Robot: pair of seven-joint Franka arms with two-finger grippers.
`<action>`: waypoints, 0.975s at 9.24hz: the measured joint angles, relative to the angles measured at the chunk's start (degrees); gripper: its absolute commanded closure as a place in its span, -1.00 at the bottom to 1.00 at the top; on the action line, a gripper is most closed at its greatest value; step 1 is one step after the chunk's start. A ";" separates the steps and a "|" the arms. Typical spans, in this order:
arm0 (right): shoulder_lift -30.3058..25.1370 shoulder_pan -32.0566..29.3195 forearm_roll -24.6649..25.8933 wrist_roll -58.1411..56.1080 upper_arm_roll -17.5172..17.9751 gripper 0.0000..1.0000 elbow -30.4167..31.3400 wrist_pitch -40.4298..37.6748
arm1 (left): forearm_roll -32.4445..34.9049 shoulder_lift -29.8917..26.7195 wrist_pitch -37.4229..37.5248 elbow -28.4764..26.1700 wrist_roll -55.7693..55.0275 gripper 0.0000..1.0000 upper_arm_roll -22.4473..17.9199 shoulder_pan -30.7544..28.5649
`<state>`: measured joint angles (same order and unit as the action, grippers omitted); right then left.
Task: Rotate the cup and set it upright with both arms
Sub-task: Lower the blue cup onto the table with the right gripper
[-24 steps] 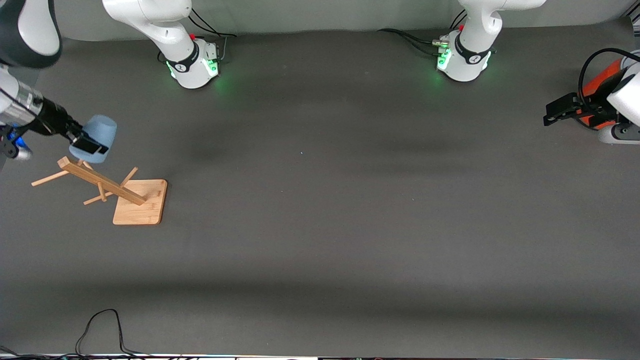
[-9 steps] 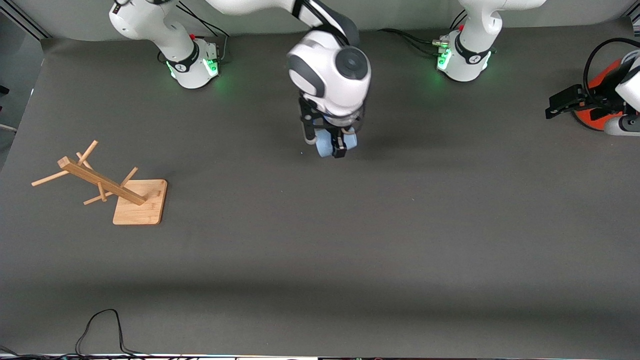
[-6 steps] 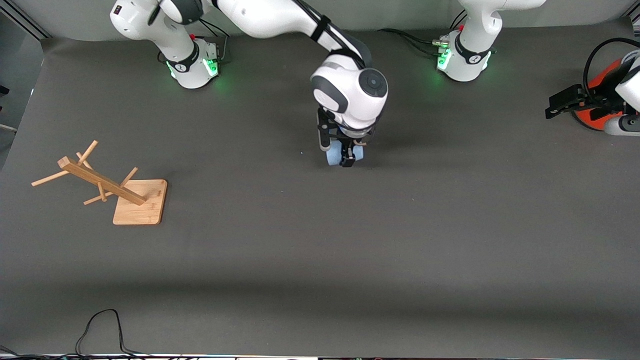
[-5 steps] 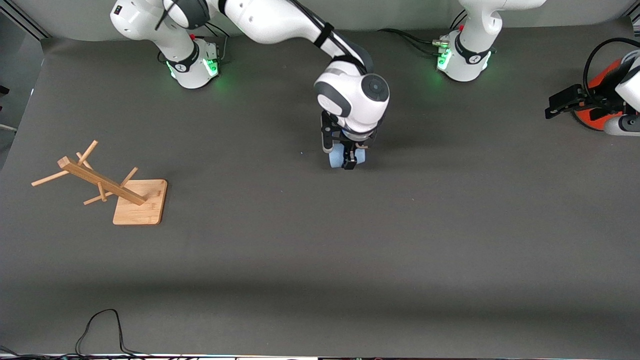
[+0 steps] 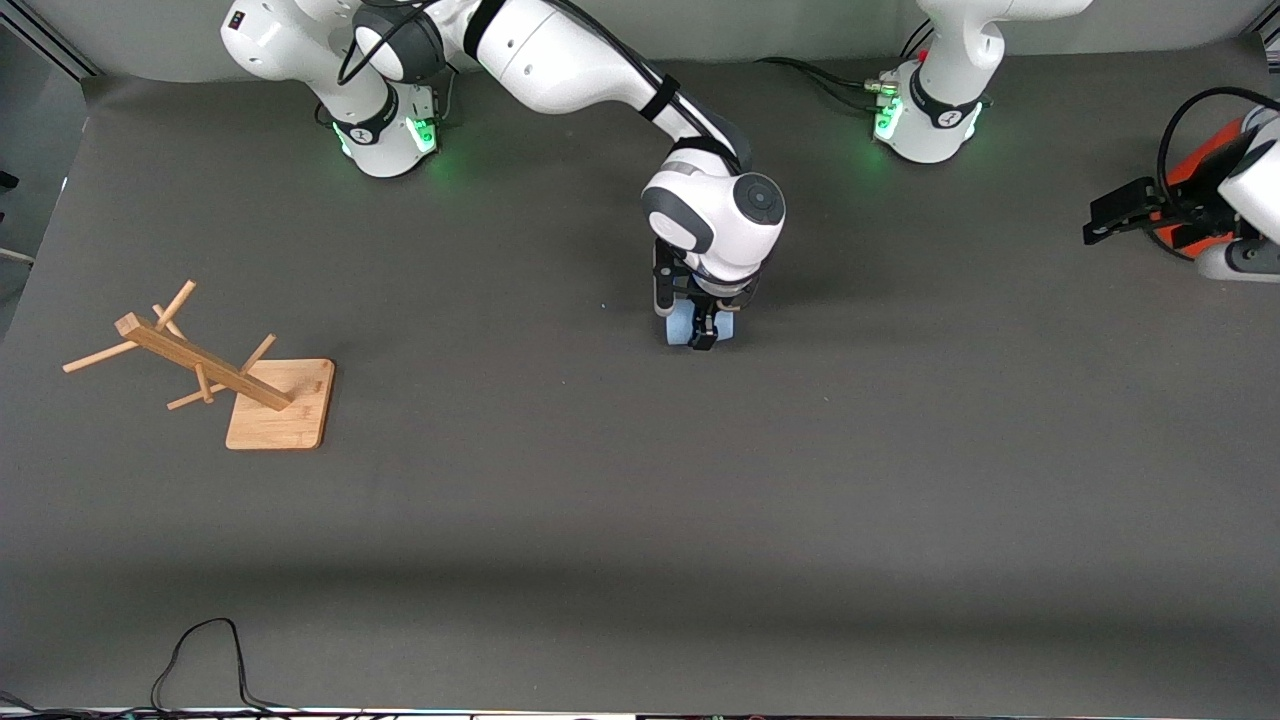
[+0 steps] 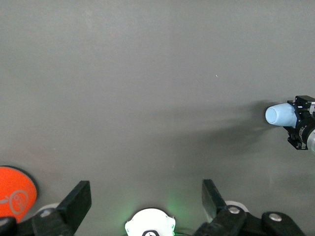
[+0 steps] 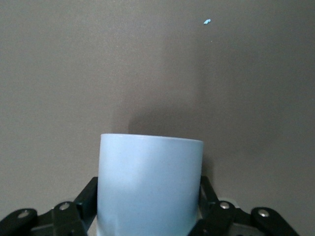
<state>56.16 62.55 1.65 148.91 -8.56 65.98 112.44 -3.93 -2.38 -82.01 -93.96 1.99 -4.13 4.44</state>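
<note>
A: Cup (image 5: 690,328): location, status?
B: Mid-table, toward the edge by the arm bases; clamped between the fingers of the right hand (image 5: 703,330), lying on its side, low over the table (image 5: 640,520). Not yet upright.
A: Left hand (image 5: 1120,212)?
B: Fingers apart, empty, waiting at its table end beside the orange can (image 5: 1200,170). Handover and uprighting outstanding.

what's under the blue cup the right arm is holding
Only bare grey table and the cup's shadow. The right tool grips the cup over the table's middle. Whether it touches the table cannot be told. The left tool waits, open, beside the orange can.
</note>
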 measured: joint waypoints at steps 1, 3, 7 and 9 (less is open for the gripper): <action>0.00 -0.01 0.00 0.04 -0.08 -1.00 -0.05 0.00 | -0.57 0.61 -0.05 0.00 0.01 -1.00 0.01 0.02; 0.00 -0.16 0.00 0.05 -0.26 -1.00 -0.33 0.00 | -1.23 1.41 -0.85 0.00 0.04 -1.00 0.03 0.04; -0.03 -0.33 0.00 0.05 -0.46 -1.00 -1.25 -0.06 | -1.35 1.83 -1.59 0.00 0.05 -1.00 0.41 0.39; -1.78 -0.36 0.00 -0.27 -0.55 -1.00 -2.43 -2.60 | -1.39 1.84 -1.54 -0.08 0.02 -1.00 0.59 0.93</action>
<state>54.39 62.18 1.65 148.63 -9.12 63.55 109.84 -5.32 -0.54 -83.55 -94.04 2.01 -3.54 5.37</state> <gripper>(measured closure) 0.000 0.000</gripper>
